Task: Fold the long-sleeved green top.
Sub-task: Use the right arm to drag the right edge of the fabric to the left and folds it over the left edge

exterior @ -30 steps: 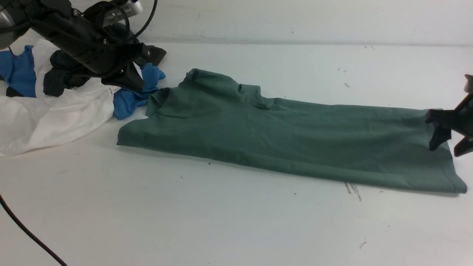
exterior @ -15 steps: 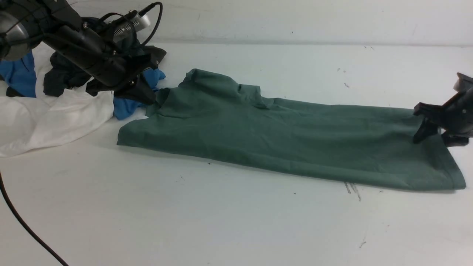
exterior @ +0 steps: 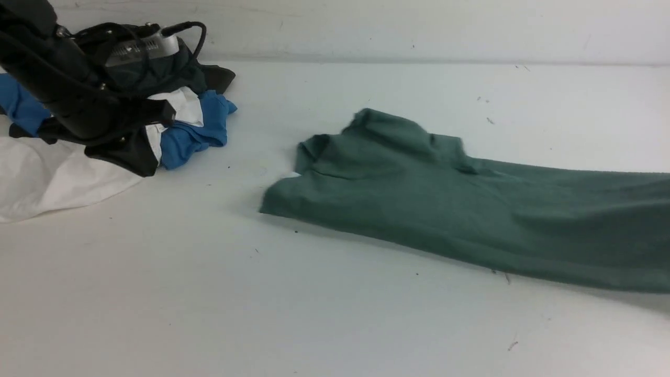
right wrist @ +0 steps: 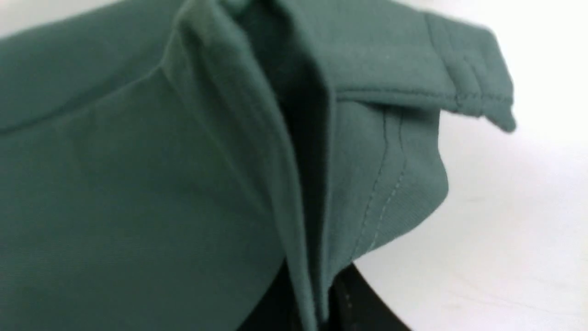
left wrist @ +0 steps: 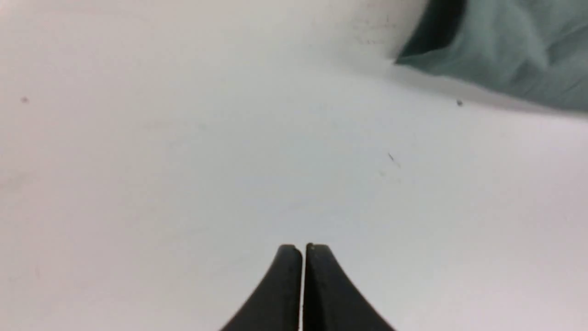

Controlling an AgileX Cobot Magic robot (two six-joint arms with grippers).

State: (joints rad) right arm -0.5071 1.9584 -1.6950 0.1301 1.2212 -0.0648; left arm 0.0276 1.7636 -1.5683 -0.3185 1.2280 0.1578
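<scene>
2 arms are involved: the left arm (exterior: 68, 99) is seen bent low at the upper left of the front view, over a pile of blue, white and black garments (exterior: 183, 131); its left pincer (left wrist: 303, 257) is clenched on nothing above the bare table (left wrist: 183, 161). The green long-sleeved top (exterior: 445, 209) is stretched from centre to right edge. Its hem is gripped by the right pincer (right wrist: 321, 312).

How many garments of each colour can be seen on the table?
Green: 1, the green long-sleeved top
Blue: 1, the blue garment
White: 1, the white garment
Black: 1, the black garment, partly hidden by the left arm
Total: 4, as far as the pile allows telling
</scene>
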